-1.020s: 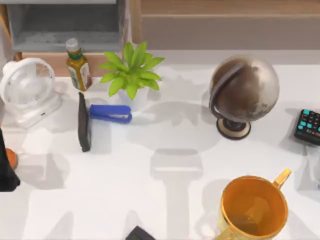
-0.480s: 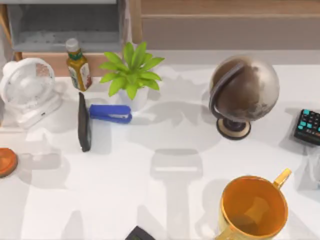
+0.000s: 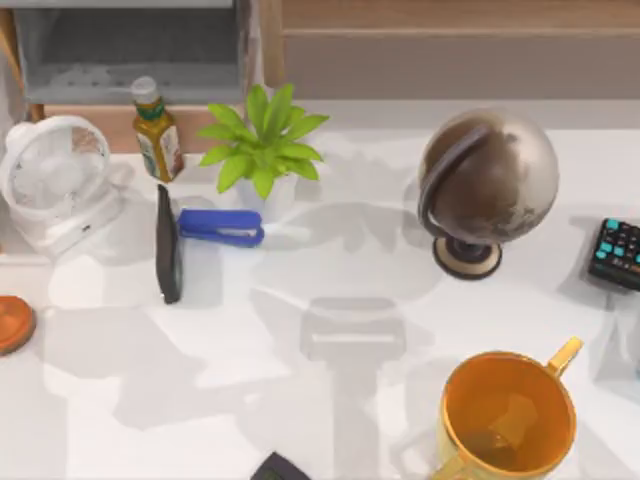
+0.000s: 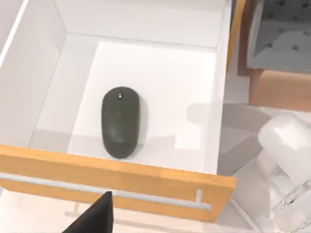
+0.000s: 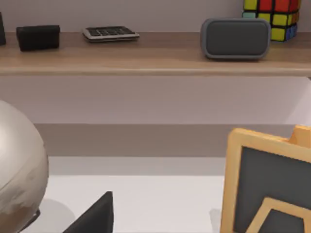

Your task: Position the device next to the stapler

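The bright blue stapler (image 3: 221,227) lies at the back left of the table, just in front of the plant's pot. The device (image 3: 168,245), a thin dark slab standing on its edge, is right beside the stapler's left end, close to touching it. No arm is over the table in the top view. A dark part of my left gripper (image 4: 92,221) hangs above an open white drawer (image 4: 146,63) holding a dark mouse (image 4: 120,122). A dark part of my right gripper (image 5: 95,216) faces the wall shelf (image 5: 146,63), well above the table.
Around the stapler stand a green plant (image 3: 262,140), a bottle (image 3: 157,132) and a white fan (image 3: 55,180). A globe (image 3: 487,185) is at the back right, an orange mug (image 3: 508,412) at the front right, a keypad (image 3: 617,252) at the right edge, an orange disc (image 3: 12,323) at the left edge.
My left arm, seen at the top view's left edge a second ago, has drawn out of that view, uncovering the orange disc. The device and the stapler have stayed put.
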`<action>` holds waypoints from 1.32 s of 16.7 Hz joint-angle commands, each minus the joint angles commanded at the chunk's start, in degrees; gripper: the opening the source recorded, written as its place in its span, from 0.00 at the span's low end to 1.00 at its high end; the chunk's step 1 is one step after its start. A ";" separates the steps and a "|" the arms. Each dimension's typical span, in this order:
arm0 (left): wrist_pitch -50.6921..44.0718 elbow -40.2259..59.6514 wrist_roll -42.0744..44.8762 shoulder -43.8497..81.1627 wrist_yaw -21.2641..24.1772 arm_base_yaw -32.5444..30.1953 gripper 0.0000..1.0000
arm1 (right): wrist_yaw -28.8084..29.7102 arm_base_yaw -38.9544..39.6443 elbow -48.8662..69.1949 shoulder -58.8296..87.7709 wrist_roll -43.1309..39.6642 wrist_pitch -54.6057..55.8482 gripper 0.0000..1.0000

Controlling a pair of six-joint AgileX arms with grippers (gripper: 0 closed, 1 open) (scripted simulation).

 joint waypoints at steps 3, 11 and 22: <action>-10.02 19.42 1.23 20.78 0.17 2.66 1.00 | 0.00 0.00 0.00 0.00 0.00 0.00 1.00; -31.72 61.62 4.66 65.82 0.91 7.97 1.00 | 0.00 0.00 0.00 0.00 0.00 0.00 1.00; -38.69 74.67 6.68 79.06 1.24 7.94 1.00 | 0.00 0.00 0.00 0.00 0.00 0.00 1.00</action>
